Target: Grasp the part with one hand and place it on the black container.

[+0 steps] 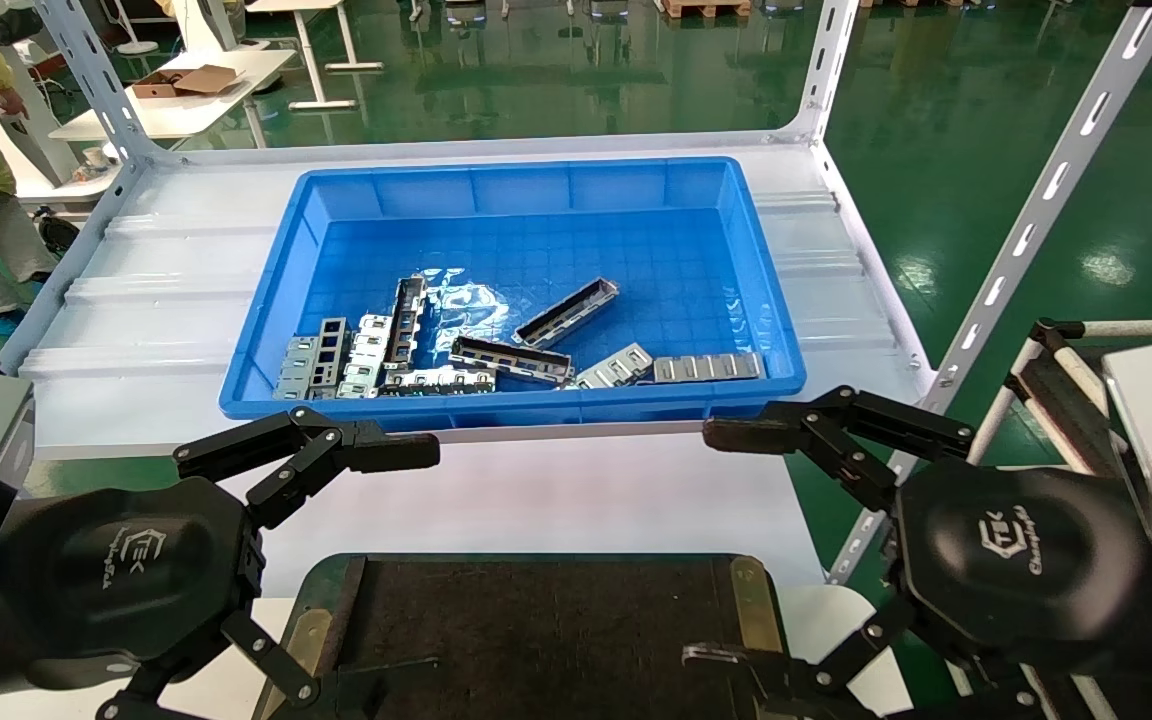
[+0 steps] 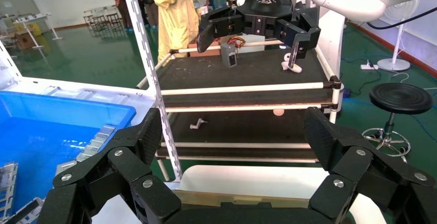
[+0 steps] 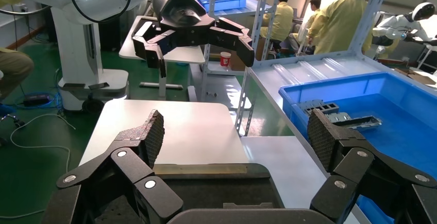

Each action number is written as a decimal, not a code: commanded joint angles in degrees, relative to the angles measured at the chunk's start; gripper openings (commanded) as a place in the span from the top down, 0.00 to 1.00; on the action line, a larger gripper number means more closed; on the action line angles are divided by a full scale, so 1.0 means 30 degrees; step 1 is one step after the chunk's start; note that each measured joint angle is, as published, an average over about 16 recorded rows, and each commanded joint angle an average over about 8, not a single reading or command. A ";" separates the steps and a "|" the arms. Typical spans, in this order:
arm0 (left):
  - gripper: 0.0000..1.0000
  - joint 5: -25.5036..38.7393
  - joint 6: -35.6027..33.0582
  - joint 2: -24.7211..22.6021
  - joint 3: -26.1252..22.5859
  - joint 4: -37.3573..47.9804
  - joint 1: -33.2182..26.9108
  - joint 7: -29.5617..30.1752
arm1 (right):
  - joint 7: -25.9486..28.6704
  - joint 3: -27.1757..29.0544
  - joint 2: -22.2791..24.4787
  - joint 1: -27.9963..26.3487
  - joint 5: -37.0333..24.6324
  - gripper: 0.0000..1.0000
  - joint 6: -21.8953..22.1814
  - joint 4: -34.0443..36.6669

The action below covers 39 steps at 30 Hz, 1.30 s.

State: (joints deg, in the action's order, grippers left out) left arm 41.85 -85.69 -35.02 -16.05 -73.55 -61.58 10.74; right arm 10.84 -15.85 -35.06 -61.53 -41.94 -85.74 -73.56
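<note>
Starting pick: our left end effector (image 1: 376,570) and right end effector (image 1: 726,545) hang spread, empty, above the black container (image 1: 546,620); next, reach for the part (image 1: 566,312).

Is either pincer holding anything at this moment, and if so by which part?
Nothing is held. The left pincer and right pincer are open above the black tray.

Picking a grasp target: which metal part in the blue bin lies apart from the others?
The part angled near the blue bin's middle: a dark-centred channel bar with bare floor all around, while the other metal pieces crowd the front wall.
</note>
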 commanded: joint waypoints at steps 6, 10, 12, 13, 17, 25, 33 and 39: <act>0.00 0.0000 0.0000 0.0000 0.0000 0.0003 0.0000 -0.0001 | 0.0000 -0.0001 -0.0001 0.0001 -0.0001 0.00 -0.0001 -0.0001; 0.00 0.0000 -0.0001 0.0000 0.0000 0.0006 0.0001 -0.0003 | 0.0000 -0.0009 -0.0001 0.0001 -0.0001 0.00 -0.0001 -0.0001; 0.00 0.0000 0.0000 0.0000 0.0000 0.0007 0.0002 -0.0004 | -0.0001 -0.0015 0.0000 0.0001 -0.0001 0.00 -0.0001 -0.0001; 0.00 0.0000 -0.0001 0.0000 0.0000 0.0007 0.0002 -0.0005 | -0.0001 -0.0018 0.0000 0.0001 -0.0001 0.00 -0.0001 -0.0001; 0.00 0.0000 0.0000 0.0000 0.0000 0.0008 0.0002 -0.0006 | -0.0004 -0.0028 0.0002 0.0000 -0.0001 0.00 -0.0001 -0.0001; 0.00 0.0000 -0.0001 0.0000 0.0000 0.0008 0.0002 -0.0007 | -0.0013 -0.0041 0.0010 -0.0005 -0.0001 0.00 -0.0001 -0.0001; 0.00 -0.0003 0.0000 0.0000 0.0000 0.0007 0.0002 -0.0006 | -0.0026 -0.0051 0.0015 -0.0010 0.0003 0.00 0.0002 -0.0002; 0.00 0.0004 0.0032 -0.0021 -0.0013 0.0040 -0.0004 0.0017 | -0.0035 -0.0060 0.0014 -0.0013 0.0005 0.00 0.0004 0.0004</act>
State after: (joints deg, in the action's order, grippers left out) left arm 41.97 -85.48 -35.17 -16.14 -73.37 -61.66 10.82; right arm 10.74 -16.03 -35.01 -61.57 -41.93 -85.73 -73.55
